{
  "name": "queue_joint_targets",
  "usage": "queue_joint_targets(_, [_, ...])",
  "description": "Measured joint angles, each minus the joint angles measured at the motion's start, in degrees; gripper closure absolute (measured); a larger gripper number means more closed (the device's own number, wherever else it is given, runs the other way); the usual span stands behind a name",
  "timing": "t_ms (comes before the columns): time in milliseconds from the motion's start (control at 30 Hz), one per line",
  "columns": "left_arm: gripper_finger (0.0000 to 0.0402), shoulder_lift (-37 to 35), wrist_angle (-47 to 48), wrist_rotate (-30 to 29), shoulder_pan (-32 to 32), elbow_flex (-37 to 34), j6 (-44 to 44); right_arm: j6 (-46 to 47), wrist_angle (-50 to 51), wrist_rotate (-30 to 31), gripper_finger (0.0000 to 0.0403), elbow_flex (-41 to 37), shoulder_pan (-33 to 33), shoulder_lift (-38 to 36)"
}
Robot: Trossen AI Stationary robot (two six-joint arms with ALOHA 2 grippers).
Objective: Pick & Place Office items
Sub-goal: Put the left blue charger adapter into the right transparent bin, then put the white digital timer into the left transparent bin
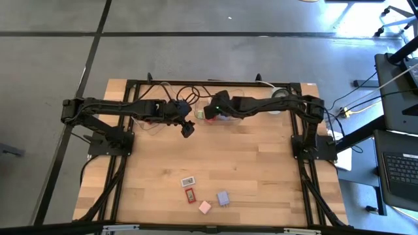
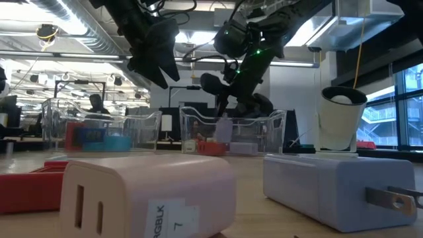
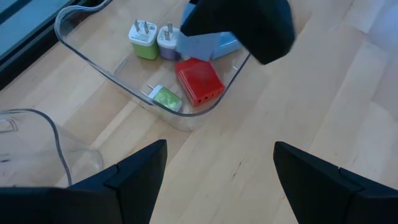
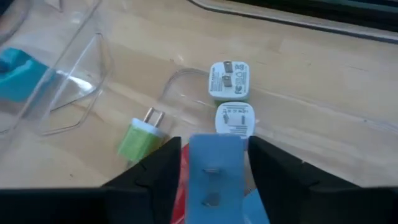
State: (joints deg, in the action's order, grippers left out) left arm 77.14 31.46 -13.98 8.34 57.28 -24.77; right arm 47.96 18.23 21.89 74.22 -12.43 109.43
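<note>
My right gripper (image 4: pixel 214 148) hangs over a clear tray (image 3: pixel 112 76) at the table's far side, fingers slightly apart. A blue block (image 4: pixel 214 177) lies between them on a red block (image 3: pixel 199 81), and a strip of red shows between one finger and the blue block. In the same tray lie a green-and-white block (image 4: pixel 229 79), a white one (image 4: pixel 235 118) and a green one on its side (image 4: pixel 140 138). My left gripper (image 3: pixel 221 180) hovers open above bare wood just near of this tray. White (image 1: pixel 188 181), red (image 1: pixel 190 194), pink (image 1: pixel 204 207) and lavender (image 1: pixel 223 198) blocks lie near the front edge.
A second clear tray (image 2: pixel 99 129) to the left holds teal (image 4: pixel 18 74) and red blocks. A round white object with a dark centre (image 2: pixel 340 119) stands at the far right. Cables run along the far edge (image 1: pixel 189 88). Bare wood lies between the trays and the front blocks.
</note>
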Motion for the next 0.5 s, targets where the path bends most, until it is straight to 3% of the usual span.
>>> queue_joint_targets(233, [0.0109, 0.0, 0.0, 0.8, 0.0, 0.0, -0.1, -0.8, 0.7, -0.6, 0.0153, 0.0, 0.0, -4.7])
queue_joint_targets(500, [0.0109, 0.0, 0.1, 4.1, -0.2, 0.0, -0.1, -3.0, 2.8, -6.1, 0.0154, 0.0, 2.0, -14.6])
